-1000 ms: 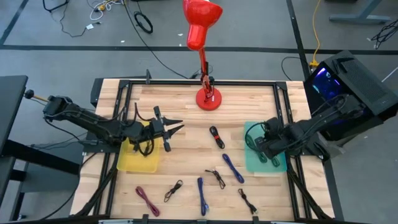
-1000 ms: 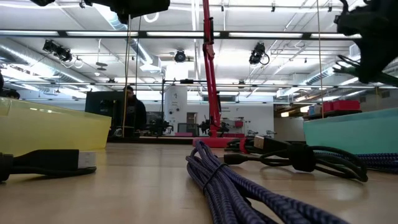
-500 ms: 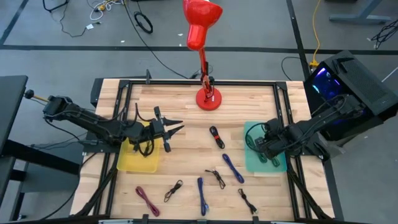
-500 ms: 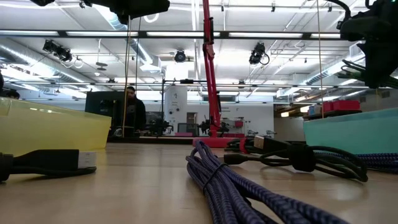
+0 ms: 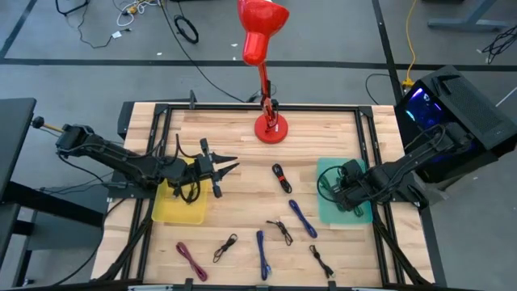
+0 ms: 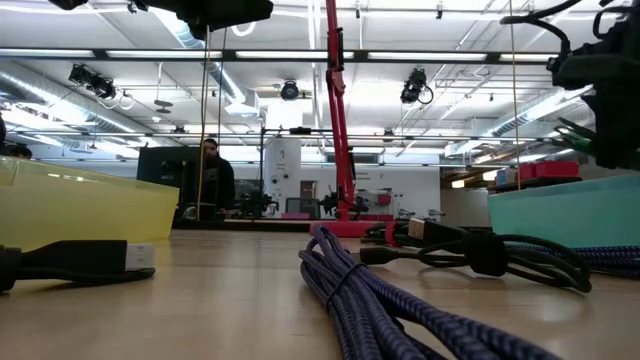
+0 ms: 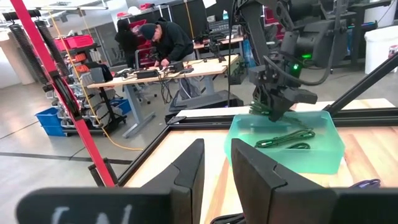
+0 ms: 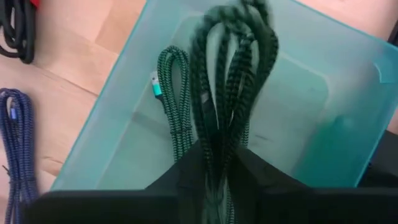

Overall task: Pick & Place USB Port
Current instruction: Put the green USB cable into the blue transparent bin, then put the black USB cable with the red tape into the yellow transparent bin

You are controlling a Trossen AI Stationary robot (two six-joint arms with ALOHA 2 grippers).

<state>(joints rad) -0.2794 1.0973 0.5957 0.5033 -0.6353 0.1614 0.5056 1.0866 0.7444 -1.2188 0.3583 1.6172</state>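
Note:
My right gripper (image 5: pixel 338 191) hangs over the teal bin (image 5: pixel 325 212) at the table's right side and is opening to let go of a dark green braided cable bundle (image 8: pixel 231 87). A second, lighter green cable (image 8: pixel 171 93) lies on the bin's floor. The left wrist view shows my right gripper (image 7: pixel 277 99) just above the bin's far rim (image 7: pixel 283 118). My left gripper (image 5: pixel 229 166) is open and waits level above the right edge of the yellow bin (image 5: pixel 179 212), which holds a black cable (image 5: pixel 189 191). My right gripper is releasing the dark green bundle from between its two fingers, across the gathered strands near one end (image 8: pixel 217 146). The fingers come from above, pointing down into the teal bin. The loops (image 8: pixel 239 37) hang beyond the fingertips over the bin's inside; whether they touch its floor I cannot tell.
Several coiled cables lie on the wood between the bins: a black-and-red one (image 5: pixel 280 177), two blue ones (image 5: pixel 303 218) (image 5: pixel 262 255), black ones (image 5: pixel 279 231) (image 5: pixel 225 246) (image 5: pixel 322 260) and a maroon one (image 5: pixel 191 260). A red lamp's base (image 5: pixel 271 128) stands at the far middle edge.
My right gripper has sunk a little toward the teal bin, and has begun to open on the dark green bundle, which went down with it.

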